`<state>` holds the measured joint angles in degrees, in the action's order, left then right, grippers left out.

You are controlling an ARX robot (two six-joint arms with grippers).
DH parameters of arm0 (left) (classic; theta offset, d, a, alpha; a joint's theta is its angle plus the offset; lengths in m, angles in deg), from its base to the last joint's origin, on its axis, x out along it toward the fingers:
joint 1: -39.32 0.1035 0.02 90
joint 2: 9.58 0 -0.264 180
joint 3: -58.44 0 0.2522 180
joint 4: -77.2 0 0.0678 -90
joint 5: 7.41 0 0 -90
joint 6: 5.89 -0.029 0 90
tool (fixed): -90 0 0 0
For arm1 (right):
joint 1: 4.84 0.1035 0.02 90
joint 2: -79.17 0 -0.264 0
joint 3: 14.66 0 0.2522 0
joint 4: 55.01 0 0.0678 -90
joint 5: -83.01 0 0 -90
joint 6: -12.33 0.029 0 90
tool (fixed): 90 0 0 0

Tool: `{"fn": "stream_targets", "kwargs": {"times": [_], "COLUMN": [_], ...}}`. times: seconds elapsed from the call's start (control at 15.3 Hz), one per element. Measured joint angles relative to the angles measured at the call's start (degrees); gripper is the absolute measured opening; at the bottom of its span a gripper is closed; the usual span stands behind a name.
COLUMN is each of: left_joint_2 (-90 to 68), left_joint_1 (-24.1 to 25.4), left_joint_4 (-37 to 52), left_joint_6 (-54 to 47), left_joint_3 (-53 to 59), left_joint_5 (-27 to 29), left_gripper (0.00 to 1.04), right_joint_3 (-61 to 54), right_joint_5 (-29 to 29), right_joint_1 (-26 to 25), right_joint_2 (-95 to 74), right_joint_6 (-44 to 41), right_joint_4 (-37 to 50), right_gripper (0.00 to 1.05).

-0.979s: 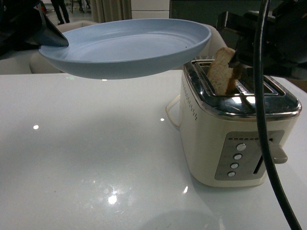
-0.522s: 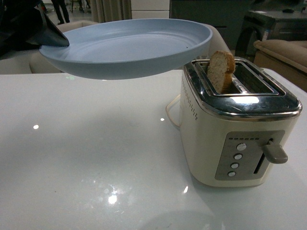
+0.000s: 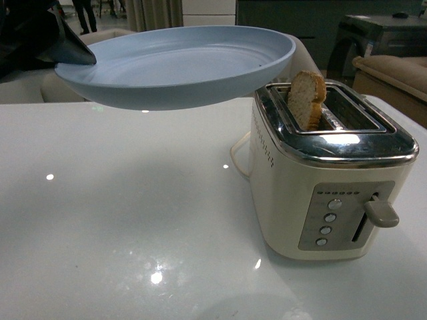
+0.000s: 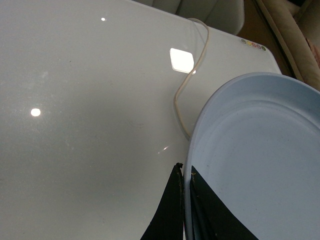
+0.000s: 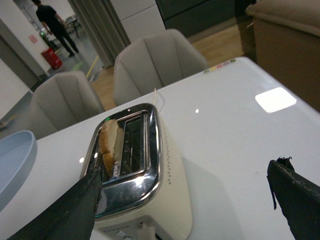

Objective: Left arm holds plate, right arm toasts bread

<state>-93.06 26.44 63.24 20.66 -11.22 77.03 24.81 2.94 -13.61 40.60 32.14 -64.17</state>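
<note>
The pale blue plate [image 3: 177, 63] hangs level above the table at the upper left, its far rim close to the toaster [image 3: 327, 173]. My left gripper [image 3: 63, 47] is shut on the plate's left rim; in the left wrist view its dark jaws pinch the rim of the plate [image 4: 260, 150] at the left gripper [image 4: 185, 172]. The bread [image 3: 307, 99] stands upright in the toaster's left slot, sticking out of the top; it also shows in the right wrist view [image 5: 107, 145]. My right gripper [image 5: 187, 172] is open and empty, above the toaster's front end, out of the front view.
The cream and chrome toaster [image 5: 137, 170] stands on the white table [image 3: 133, 220] at the right, lever [image 3: 380, 212] up, its cord [image 4: 187, 85] trailing behind. Grey chairs [image 5: 155, 60] stand past the table's far edge.
My right gripper and its black cable were over the toaster by the bread a second ago and have left the front view. The bread stays in the slot. The plate has not moved.
</note>
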Motion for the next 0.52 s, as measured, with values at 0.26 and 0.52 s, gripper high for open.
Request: {"fn": "stream_targets", "kwargs": {"times": [0.26, 0.52], "left_joint_2": [0.0, 0.0], "left_joint_1": [0.0, 0.0], "left_joint_4": [0.0, 0.0], "left_joint_6": [0.0, 0.0], "left_joint_3": [0.0, 0.0], "left_joint_5": [0.0, 0.0], "left_gripper": [0.02, 0.02], "right_joint_3": [-8.5, -16.8], "right_joint_5": [7.9, 4.3], "right_joint_1": [-12.1, -5.3], "right_joint_2": [7.8, 16.3], "right_joint_6": [-7.3, -18.3], "right_joint_4": [7.7, 8.5], "right_gripper": [0.89, 0.42]}}
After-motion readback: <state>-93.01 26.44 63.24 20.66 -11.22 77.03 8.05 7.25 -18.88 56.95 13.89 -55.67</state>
